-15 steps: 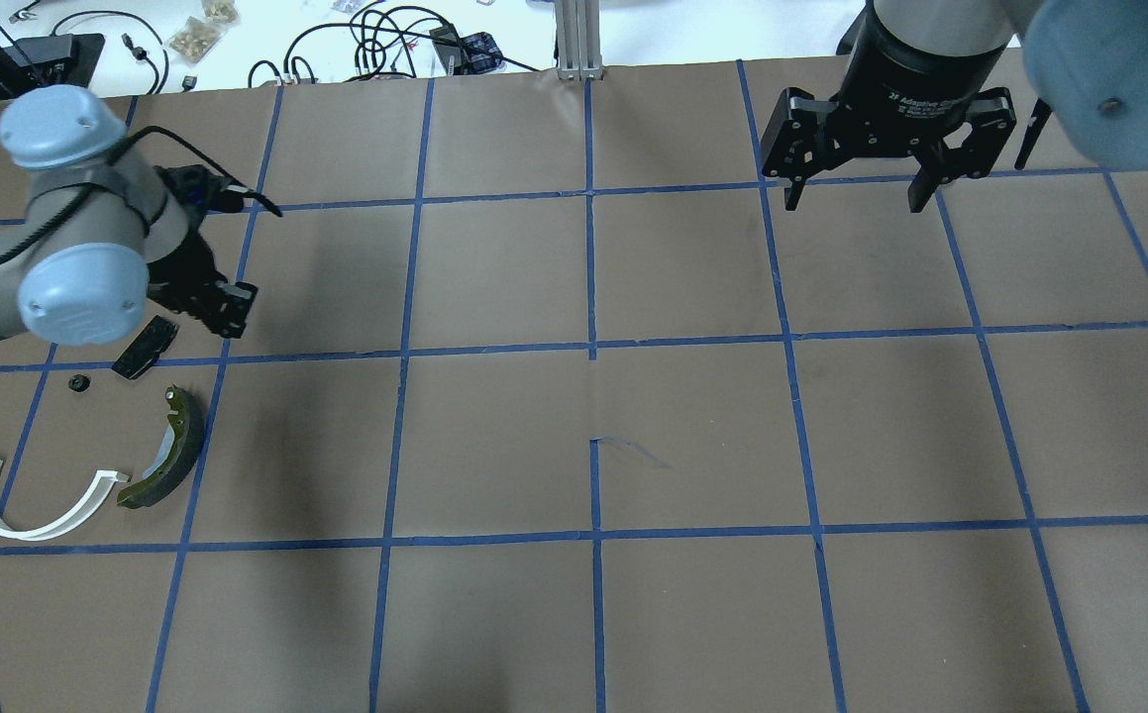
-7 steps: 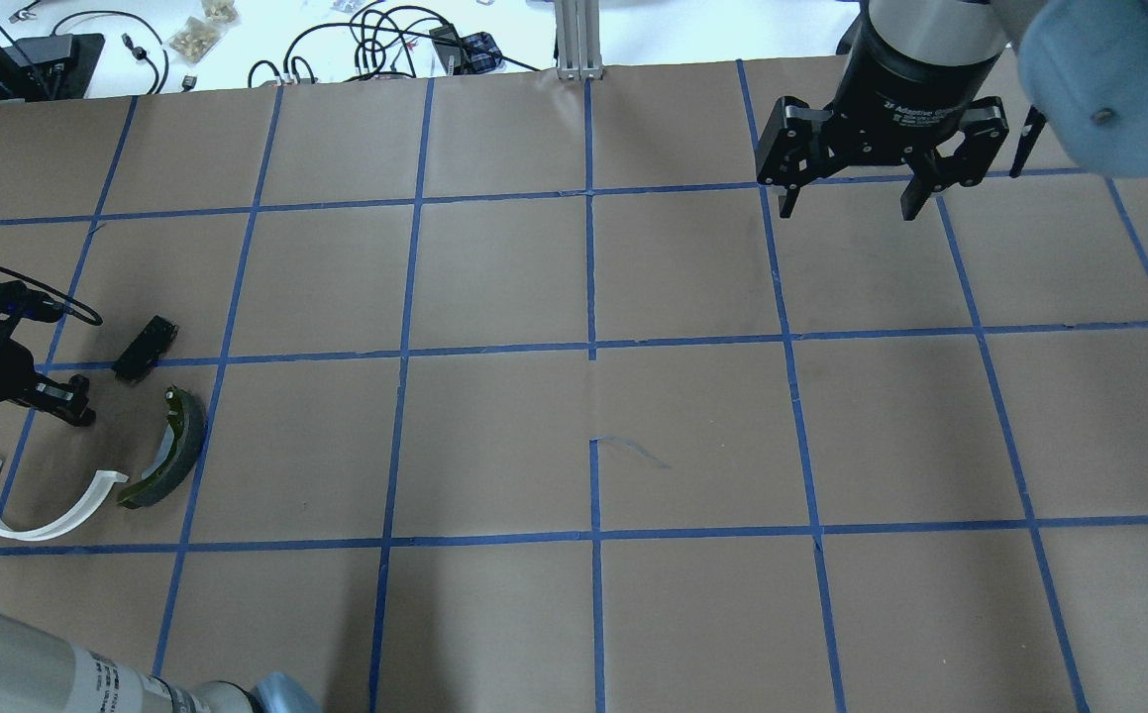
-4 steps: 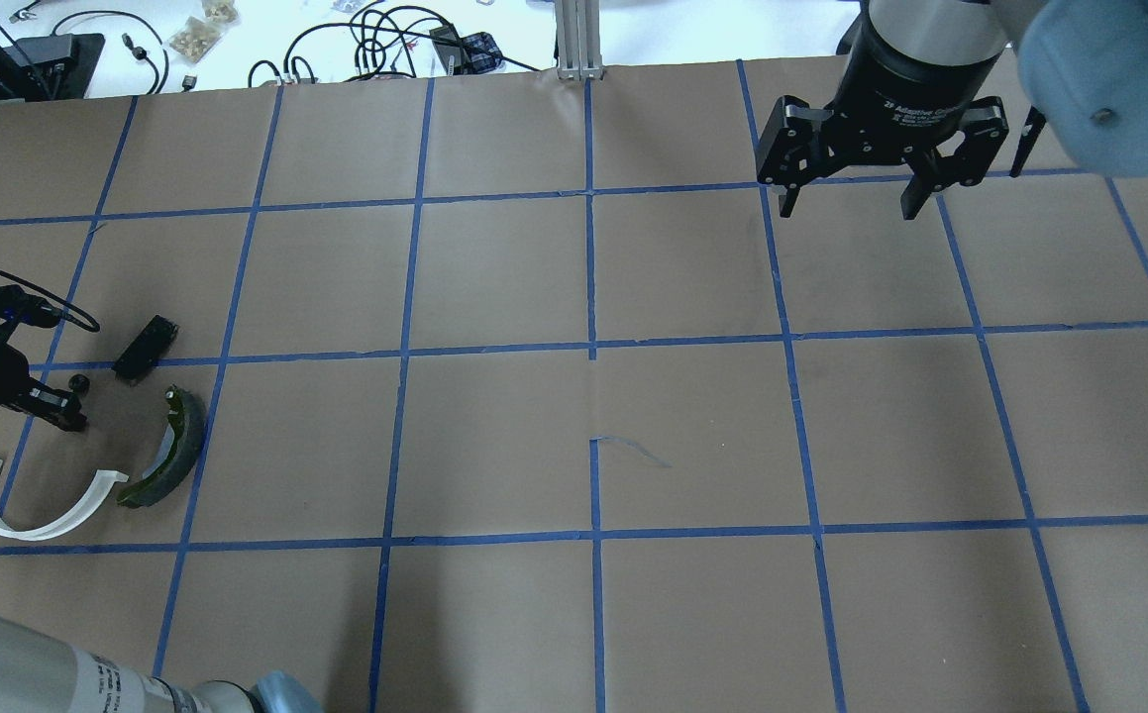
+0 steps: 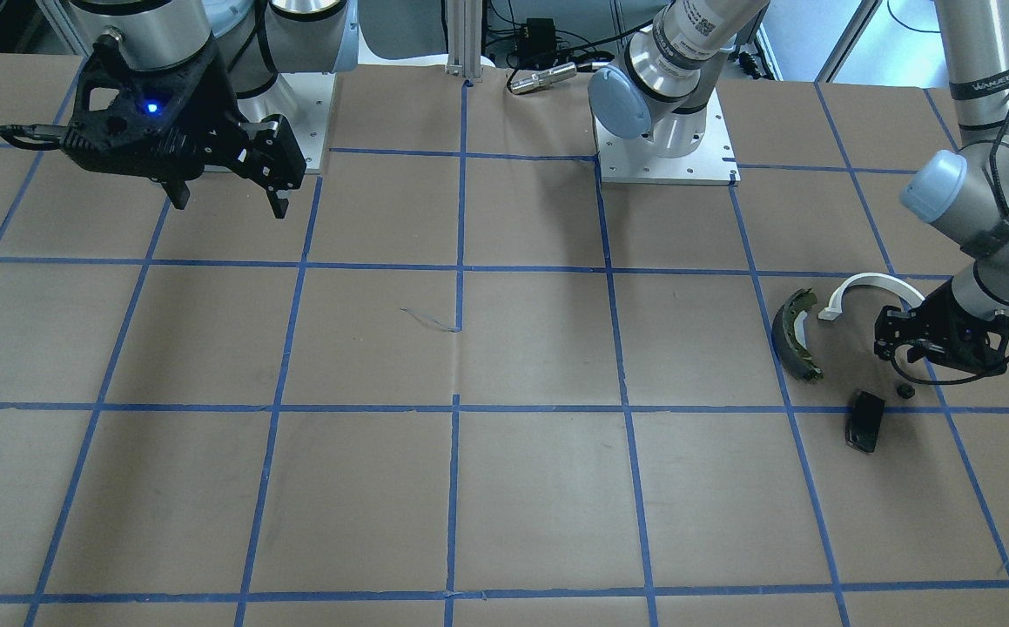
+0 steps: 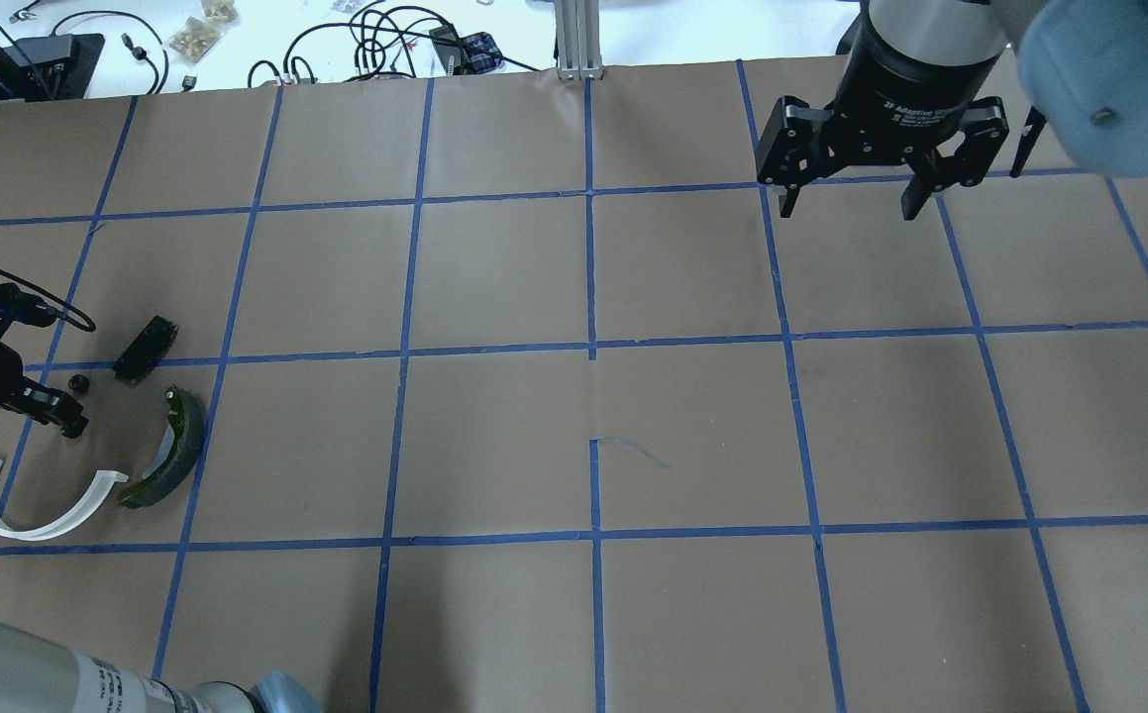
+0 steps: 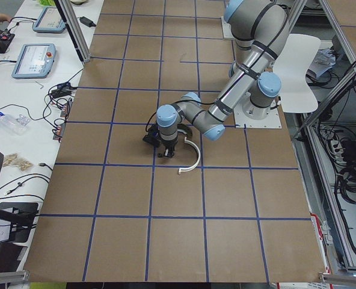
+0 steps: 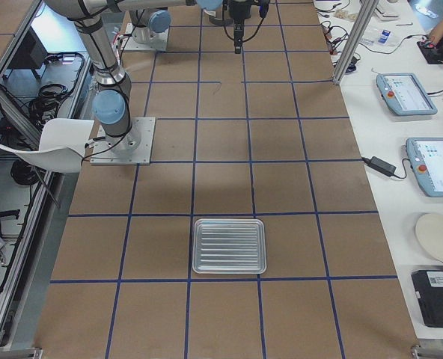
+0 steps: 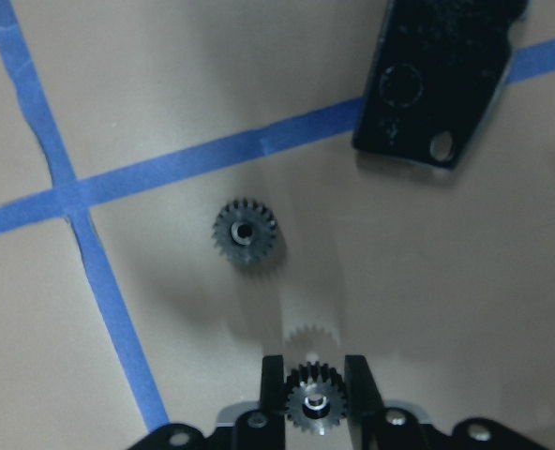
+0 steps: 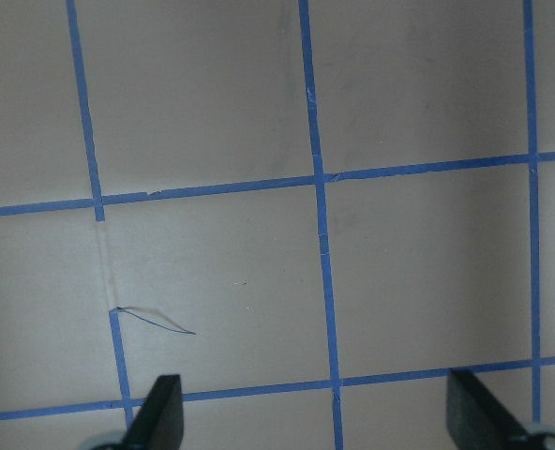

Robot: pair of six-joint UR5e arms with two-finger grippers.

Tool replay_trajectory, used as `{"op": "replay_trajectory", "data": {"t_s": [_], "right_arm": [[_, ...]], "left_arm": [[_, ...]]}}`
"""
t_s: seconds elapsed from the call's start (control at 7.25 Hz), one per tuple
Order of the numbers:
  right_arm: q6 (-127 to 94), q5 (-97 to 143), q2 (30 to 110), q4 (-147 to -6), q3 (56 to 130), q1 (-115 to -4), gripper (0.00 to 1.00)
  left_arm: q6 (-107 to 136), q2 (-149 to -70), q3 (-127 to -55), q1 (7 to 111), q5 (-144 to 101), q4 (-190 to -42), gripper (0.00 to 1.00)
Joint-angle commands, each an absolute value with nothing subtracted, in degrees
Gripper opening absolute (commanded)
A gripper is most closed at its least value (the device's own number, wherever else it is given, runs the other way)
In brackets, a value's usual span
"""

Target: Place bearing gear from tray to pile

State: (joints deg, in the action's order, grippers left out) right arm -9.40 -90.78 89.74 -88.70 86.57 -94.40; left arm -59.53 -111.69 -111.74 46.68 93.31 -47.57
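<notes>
Small dark toothed metal bearing gear (image 8: 315, 405): clamped between the closely set jaws of the left gripper (image 8: 315, 386), above the brown paper table (image 8: 446, 281). At 11 o'clock a second gear (image 8: 246, 232) lies loose, and at 1 o'clock a flat black pad (image 8: 437, 75). On the right gripper (image 5: 851, 211), jaws spread wide, holding nothing.

Left claw (image 8: 315, 370) retreated leftward from black pad (image 5: 146, 347).

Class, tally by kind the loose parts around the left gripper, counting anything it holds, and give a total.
Gears: 2, a loose gear and a held gear in the left gripper jaws
Black pad: 1
Brake shoe: 1
White half-ring: 1
Total: 5
</notes>
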Motion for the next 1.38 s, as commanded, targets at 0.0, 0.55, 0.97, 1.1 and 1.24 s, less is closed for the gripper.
{"op": "replay_trajectory", "data": {"t_s": [0.0,0.55,0.97,1.1,1.24], "right_arm": [[-9.40,-90.88,89.74,-88.68,86.57,-94.39,1.00],[-9.32,-91.14,89.74,-88.68,86.57,-94.39,1.00],[-9.32,-91.23,89.74,-88.68,86.57,-94.39,1.00],[-9.23,-91.23,89.74,-88.68,86.57,-94.39,1.00],[-9.23,-91.23,89.74,-88.68,86.57,-94.39,1.00]], "left_arm": [[-59.50,-109.96,-111.45,47.10,93.43,-47.81,1.00],[-45.88,-100.14,-95.67,59.46,92.73,-76.10,1.00],[-26.75,-95.55,-90.53,78.69,93.60,-82.88,1.00],[-22.46,-94.67,-90.35,82.75,93.60,-82.97,1.00],[-16.67,-92.66,-90.79,87.14,93.08,-84.01,1.00]]}}
